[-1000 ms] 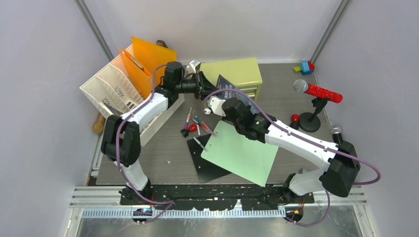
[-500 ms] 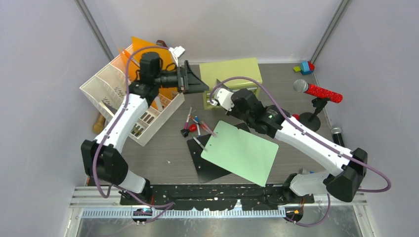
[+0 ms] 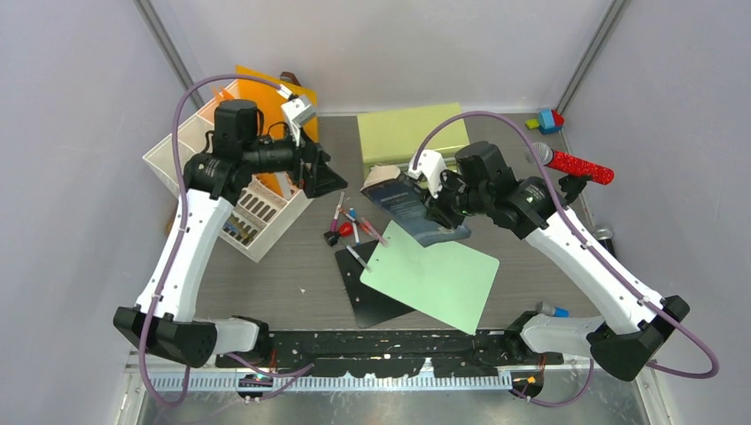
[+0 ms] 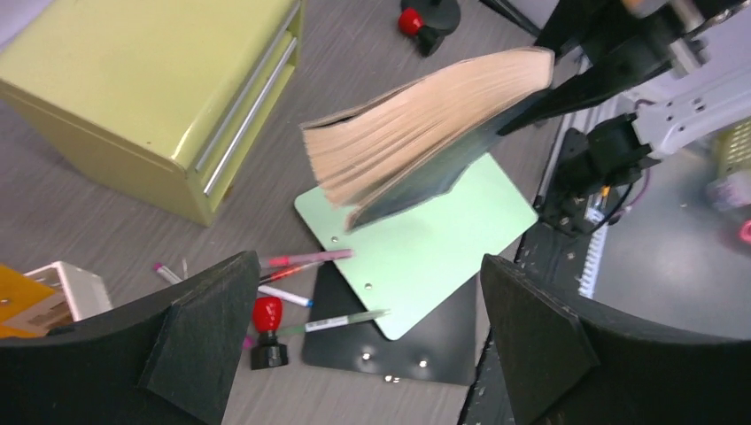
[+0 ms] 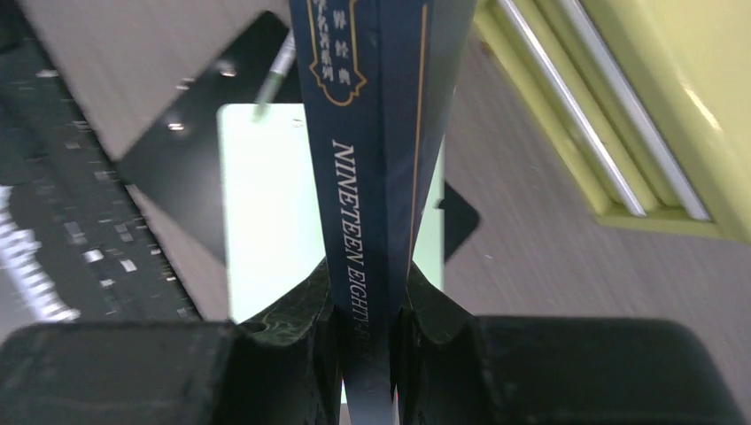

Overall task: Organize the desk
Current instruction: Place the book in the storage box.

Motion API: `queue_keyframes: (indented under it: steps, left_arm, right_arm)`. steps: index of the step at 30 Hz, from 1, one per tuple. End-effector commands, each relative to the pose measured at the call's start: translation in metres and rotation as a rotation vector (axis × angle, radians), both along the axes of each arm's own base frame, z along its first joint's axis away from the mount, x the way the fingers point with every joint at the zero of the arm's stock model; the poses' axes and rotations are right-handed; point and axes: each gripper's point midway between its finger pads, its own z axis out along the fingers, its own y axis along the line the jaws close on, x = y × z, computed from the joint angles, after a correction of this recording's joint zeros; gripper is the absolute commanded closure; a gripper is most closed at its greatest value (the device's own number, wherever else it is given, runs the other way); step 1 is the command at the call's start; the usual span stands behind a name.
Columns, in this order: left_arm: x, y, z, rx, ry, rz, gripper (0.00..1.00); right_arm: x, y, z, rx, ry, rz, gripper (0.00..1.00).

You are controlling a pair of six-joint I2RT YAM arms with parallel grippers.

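Note:
A dark blue paperback book (image 3: 403,202) hangs tilted above the desk (image 3: 292,266), its pages fanning out in the left wrist view (image 4: 425,124). My right gripper (image 3: 440,199) is shut on its spine (image 5: 376,133), one finger on each cover. My left gripper (image 3: 321,177) stands wide open and holds nothing, in the air beside the white file organizer (image 3: 208,168). Between its fingers (image 4: 204,328) I see the desk with pens and the green sheet below.
A yellow-green drawer cabinet (image 3: 412,133) stands at the back. A pale green sheet (image 3: 434,274) lies on a black clipboard (image 3: 367,297), with several pens (image 3: 350,221) and a red stamp (image 3: 345,228) beside them. A red microphone (image 3: 571,164) is on its stand at right. Orange folders (image 3: 266,93) sit in the organizer.
My left gripper opened, let go of the book and swung back left toward the organizer. My right gripper closed on the book and carried it away from the cabinet, over the green sheet.

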Motion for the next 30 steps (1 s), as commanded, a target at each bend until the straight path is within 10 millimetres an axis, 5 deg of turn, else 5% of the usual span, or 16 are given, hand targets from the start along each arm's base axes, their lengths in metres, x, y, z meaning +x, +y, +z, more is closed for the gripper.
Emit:
queue_keyframes:
  steps: [1, 6, 13, 27, 30]
  left_arm:
    - [-0.017, 0.013, 0.007, 0.109, -0.202, -0.076, 0.0]
    - [-0.041, 0.007, 0.006, 0.135, -0.287, -0.191, 0.0]
    - [-0.068, -0.025, -0.003, 0.185, -0.36, -0.364, 0.0]
    - [-0.069, -0.074, -0.032, 0.181, -0.37, -0.531, 0.0]
    - [-0.075, -0.077, -0.037, 0.161, -0.331, -0.57, 0.08]
  right_arm:
    - [-0.032, 0.033, 0.06, 0.243, 0.02, 0.214, 1.0]
    - [-0.057, 0.047, 0.055, 0.286, 0.133, 0.361, 1.0]
    - [-0.071, 0.057, 0.042, 0.324, 0.237, 0.436, 1.0]
    - [-0.083, 0.056, 0.027, 0.321, 0.282, 0.482, 1.0]
    - [-0.079, 0.053, 0.024, 0.305, 0.262, 0.463, 1.0]
